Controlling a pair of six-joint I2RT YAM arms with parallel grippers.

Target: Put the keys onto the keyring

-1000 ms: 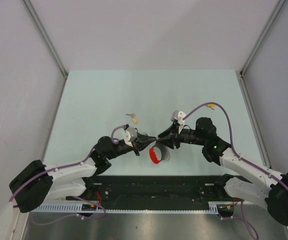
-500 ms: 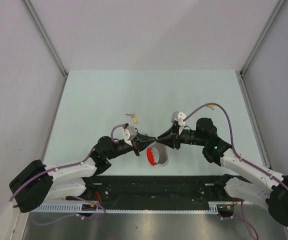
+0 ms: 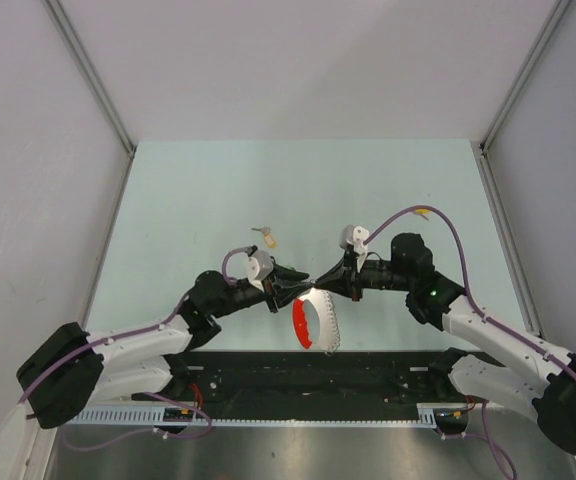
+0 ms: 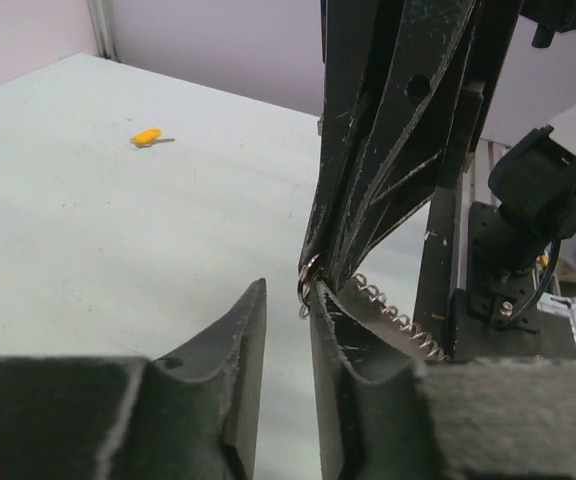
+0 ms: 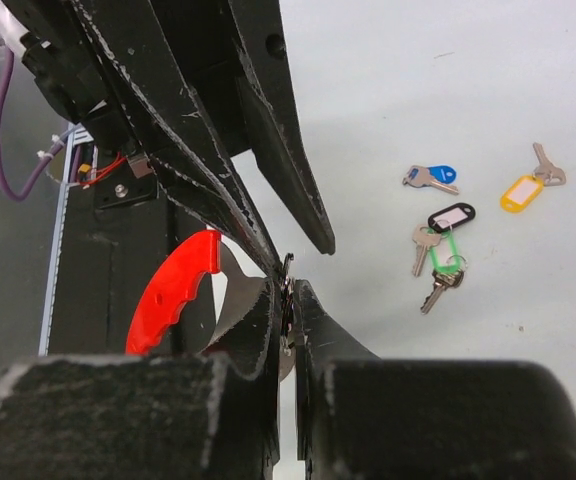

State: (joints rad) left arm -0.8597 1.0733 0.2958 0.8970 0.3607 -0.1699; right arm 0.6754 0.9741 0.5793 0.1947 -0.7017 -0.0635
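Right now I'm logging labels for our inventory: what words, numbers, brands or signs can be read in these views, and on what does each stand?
No text is readable in any view.
black plastic key tag: its white insert looks blank.
yellow plastic key tag, green plastic key tag, blue key head: too small to tell any marks.
red plastic arc of the keyring: no lettering shows.

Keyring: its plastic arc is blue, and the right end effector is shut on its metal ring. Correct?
No: the keyring has a red arc, not blue, as the right wrist view shows. The right end effector is shut on its metal ring.
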